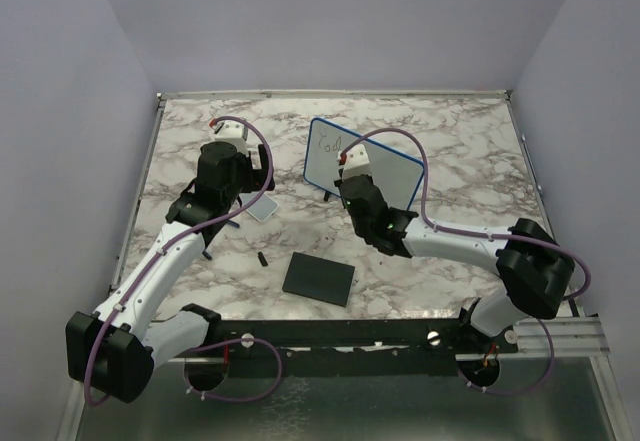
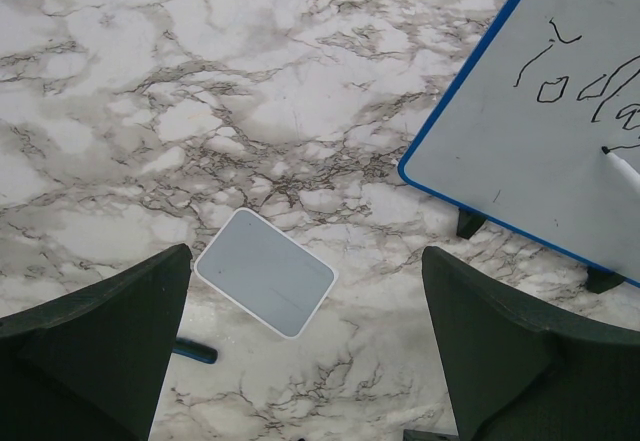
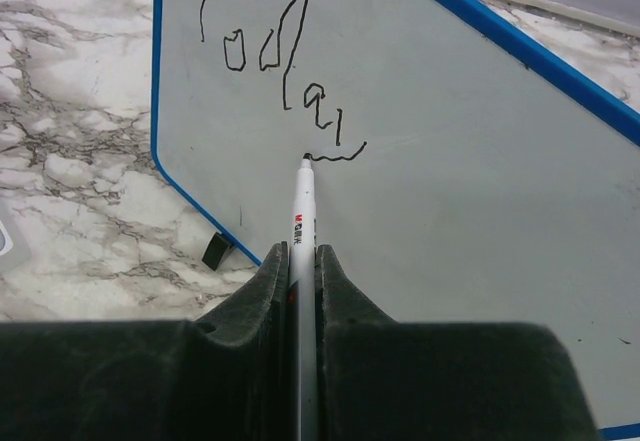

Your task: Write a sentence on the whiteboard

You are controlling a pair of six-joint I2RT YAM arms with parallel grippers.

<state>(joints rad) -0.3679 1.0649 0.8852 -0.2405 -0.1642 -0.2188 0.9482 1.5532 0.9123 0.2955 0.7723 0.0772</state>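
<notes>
Whiteboard [image 3: 470, 221], handwriting [image 3: 297, 36] roughly "Toda", right pincer [image 3: 303, 251] clamping marker [image 3: 304, 201], left pincer [image 2: 305, 253] spread wide

whiteboard [image 1: 390, 176]: 1 | feet [image 2: 470, 223] under it: 2 | marker [image 3: 304, 211]: 1 | grey-edged tile [image 2: 265, 271]: 1 | black square pad [image 1: 319, 278]: 1 | small dark pieces [image 1: 262, 259] on tabletop [image 1: 450, 131]: at least 3, perhaps caps | arms: 2, left arm [image 1: 160, 261], right arm [image 1: 455, 241]

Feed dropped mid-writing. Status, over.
Right gripper shut on white marker pen, tip at white blue-rimmed whiteboard. Left gripper open, empty, above small pale grey tile. Dark handwritten sentence barely begun. Nothing blocking the board.
</notes>
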